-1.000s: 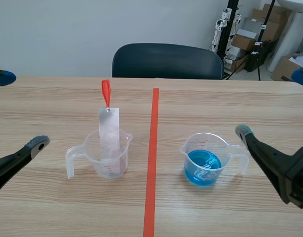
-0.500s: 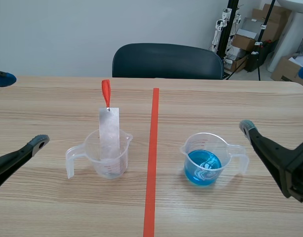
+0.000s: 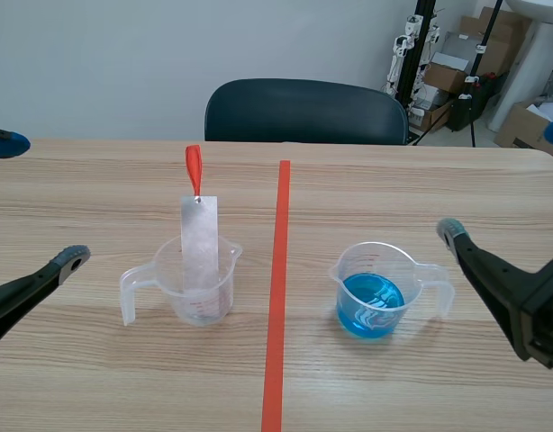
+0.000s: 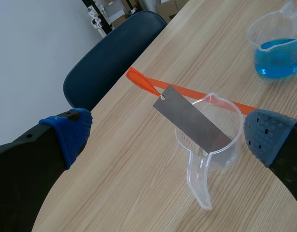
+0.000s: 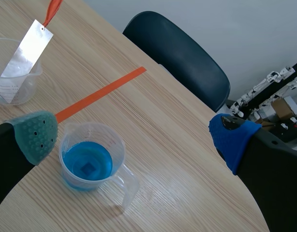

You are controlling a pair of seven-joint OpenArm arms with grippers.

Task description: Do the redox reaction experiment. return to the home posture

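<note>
1. The left gripper (image 4: 170, 135) is released, fingers spread wide and empty. It hovers high at 9 o'clock of the clear beaker (image 3: 224, 281).
2. A metal strip (image 3: 201, 243) leans inside that beaker, its orange tag (image 3: 194, 169) uppermost.
3. The right gripper (image 5: 134, 137) — also released — is at 3 o'clock of the blue-liquid beaker (image 3: 371, 301).

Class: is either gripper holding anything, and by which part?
Nothing is held. Left gripper and right gripper have open fingers; the grey metal strip stands untouched in its clear plastic cup.
</note>
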